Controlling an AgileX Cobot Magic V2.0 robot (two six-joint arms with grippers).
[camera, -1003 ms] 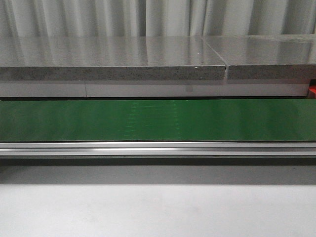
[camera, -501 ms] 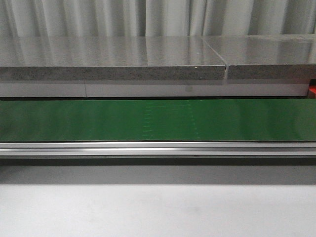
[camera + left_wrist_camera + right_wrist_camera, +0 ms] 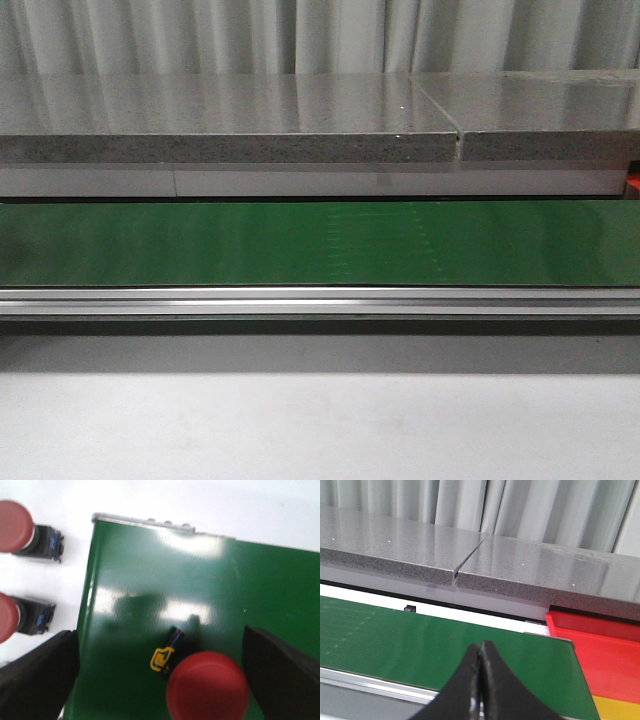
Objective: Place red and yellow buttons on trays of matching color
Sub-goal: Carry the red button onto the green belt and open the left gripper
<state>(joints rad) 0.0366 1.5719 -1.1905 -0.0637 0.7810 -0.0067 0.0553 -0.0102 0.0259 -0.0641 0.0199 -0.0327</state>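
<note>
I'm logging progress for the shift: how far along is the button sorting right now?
Nothing looks sorted yet. The visible part of the red tray holds no button. In hand: the left hand is open around a red button on the green belt, not yet gripping it. The right hand is shut, holding nothing. Left: that button, plus two red buttons beside the belt. No yellow button shows.

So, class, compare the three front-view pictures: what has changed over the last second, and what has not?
The faint ripple marks on the green belt have drifted right, so the belt seems to be running. Nothing was gripped or released in this view. Counter and rail are unchanged.
</note>
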